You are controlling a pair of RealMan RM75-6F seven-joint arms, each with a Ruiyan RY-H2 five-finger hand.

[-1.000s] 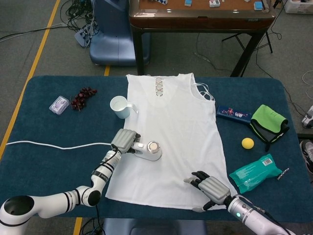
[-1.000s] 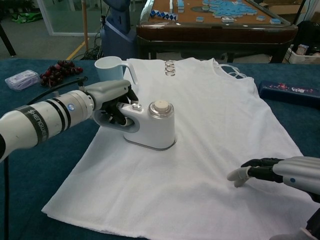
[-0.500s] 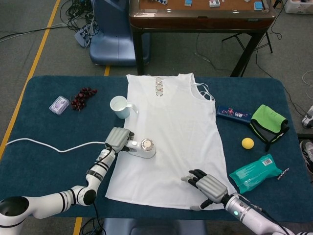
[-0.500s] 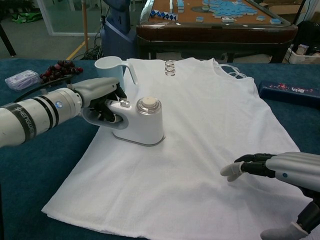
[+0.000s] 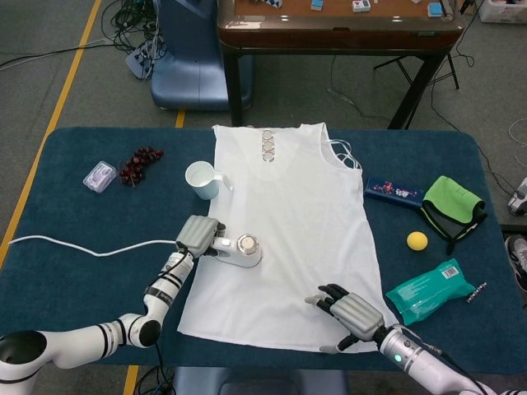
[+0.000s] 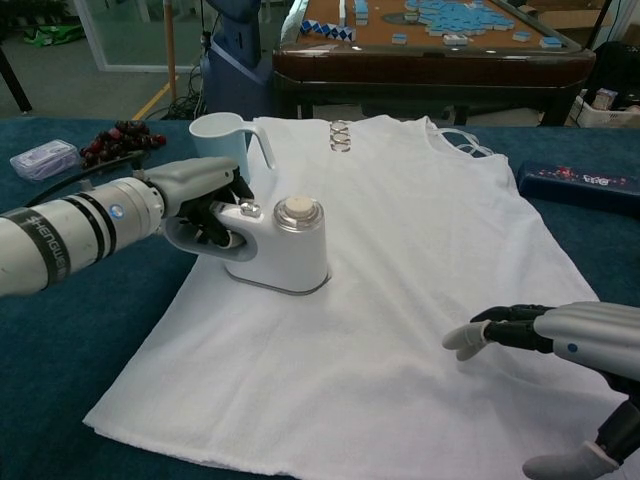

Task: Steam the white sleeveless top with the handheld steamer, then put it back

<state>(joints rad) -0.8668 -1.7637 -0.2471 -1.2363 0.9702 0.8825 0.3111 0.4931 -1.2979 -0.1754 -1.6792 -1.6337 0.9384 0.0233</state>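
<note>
My left hand (image 6: pixel 195 200) is wrapped around the rear handle of the steamer (image 6: pixel 278 245), whose flat soleplate sits on the left edge of the white top (image 5: pixel 288 222), roughly midway down the garment and just below the mug (image 5: pixel 201 179). The top lies flat on the worktop (image 5: pixel 74 271), neckline away from me and hem toward me, with thin straps trailing at its right shoulder. My right hand (image 6: pixel 560 340) holds nothing; its fingers are curled forward and part-spread, fingertips (image 6: pixel 462 342) at or just over the cloth near the lower right of the hem, though contact cannot be confirmed from either view. I judge the steaming pass to be under way, with most of the fabric yet to be covered. The steamer looks rigid, smooth-shelled and fairly heavy for its size, so it is best taken by the looped handle, as here, keeping the soleplate level; its white cord (image 5: pixel 82 245) trails off to the left and may drag. The top looks light, soft and limp: it will bunch ahead of the soleplate unless pinned, so a flat press near the hem suits it better than a pinch. Off the garment lie grapes (image 5: pixel 140 163), a small clear box (image 5: pixel 100 176), a yellow ball (image 5: pixel 417 240) and a teal packet (image 5: pixel 434 290).
</note>
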